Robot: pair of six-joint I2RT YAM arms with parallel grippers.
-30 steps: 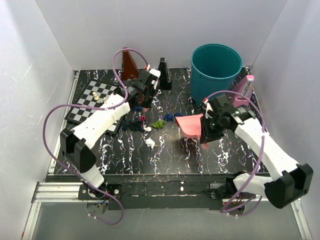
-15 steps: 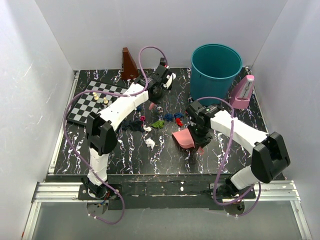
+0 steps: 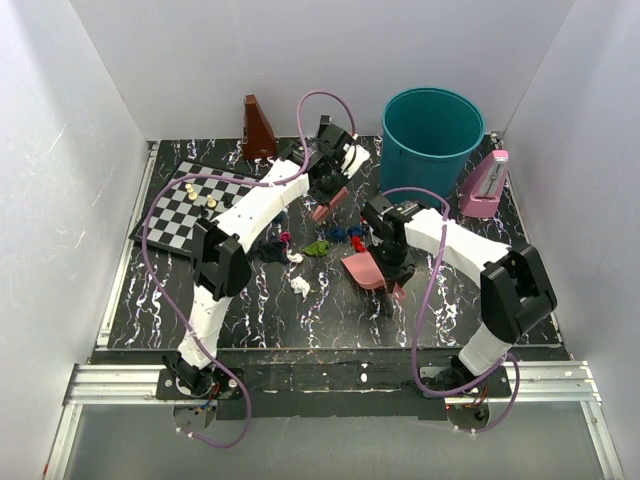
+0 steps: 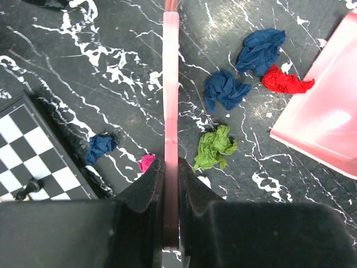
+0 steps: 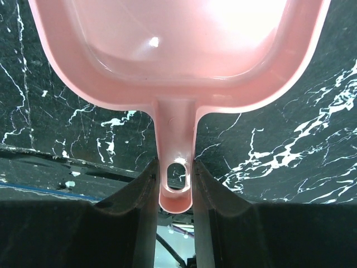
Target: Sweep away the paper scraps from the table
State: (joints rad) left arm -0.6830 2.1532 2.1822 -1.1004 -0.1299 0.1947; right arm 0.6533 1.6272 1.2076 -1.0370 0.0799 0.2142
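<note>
Left gripper [image 4: 171, 167]: clamps brush [image 4: 170, 84] by its handle. Right gripper [image 5: 175, 167]: pinches dustpan [image 5: 178, 56] by its handle. Scraps [image 4: 226, 89]: lie mid-table [image 4: 83, 84], outside dustpan, red one just beside its lip. Bin [image 3: 432, 130]: stands at far right corner.

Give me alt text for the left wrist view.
The left gripper has its jaws shut on the pink brush, running up mid-frame over the marbled table. Right of it lie green, dark blue and red paper scraps, near the pink dustpan's edge; a chessboard corner is lower left.
</note>
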